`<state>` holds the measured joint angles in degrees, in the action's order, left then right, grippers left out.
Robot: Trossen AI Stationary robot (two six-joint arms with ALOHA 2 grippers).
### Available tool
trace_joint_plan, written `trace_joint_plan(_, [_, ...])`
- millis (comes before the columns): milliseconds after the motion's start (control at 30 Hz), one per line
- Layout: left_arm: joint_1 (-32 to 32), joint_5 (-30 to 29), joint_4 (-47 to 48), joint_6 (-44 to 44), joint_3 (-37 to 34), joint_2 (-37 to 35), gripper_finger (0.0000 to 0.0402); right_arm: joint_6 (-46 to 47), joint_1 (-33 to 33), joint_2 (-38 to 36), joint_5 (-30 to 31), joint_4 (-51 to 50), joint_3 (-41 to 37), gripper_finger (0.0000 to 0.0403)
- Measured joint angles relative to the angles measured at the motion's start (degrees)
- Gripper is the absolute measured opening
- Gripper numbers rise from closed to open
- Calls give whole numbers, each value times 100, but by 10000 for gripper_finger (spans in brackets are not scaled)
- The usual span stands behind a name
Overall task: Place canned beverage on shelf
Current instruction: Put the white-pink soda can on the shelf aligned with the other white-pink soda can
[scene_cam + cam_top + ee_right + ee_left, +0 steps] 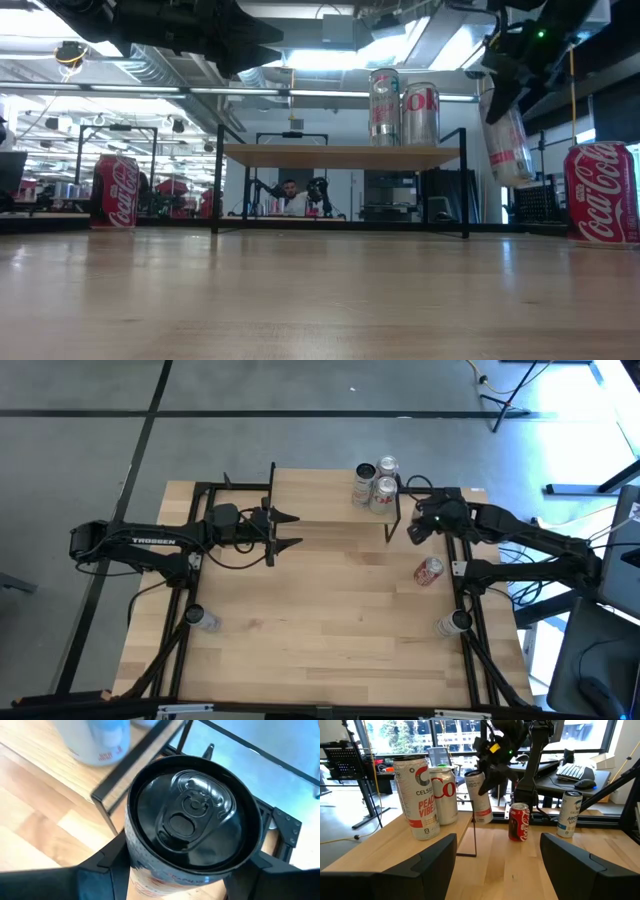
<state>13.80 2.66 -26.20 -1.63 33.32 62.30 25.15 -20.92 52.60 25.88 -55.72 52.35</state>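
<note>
One can up in the air, three parked on the shelf (340, 154) already.
Right gripper (182, 862) was clamped on the white can (507, 148), hanging just off the shelf's end, slightly tilted; I'd level it and lift it clear of the edge. Shelf had bare board past the three cans (403, 106). Left gripper (292, 531) sat open by the far end.
</note>
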Motion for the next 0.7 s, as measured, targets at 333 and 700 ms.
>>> trace_joint_plan(333, [0,0,0,0,0,0,270,496,1288,3,-2,-149,330,218])
trace_joint_plan(700, [0,0,0,0,0,0,270,875,2741,289,486,142,792,217])
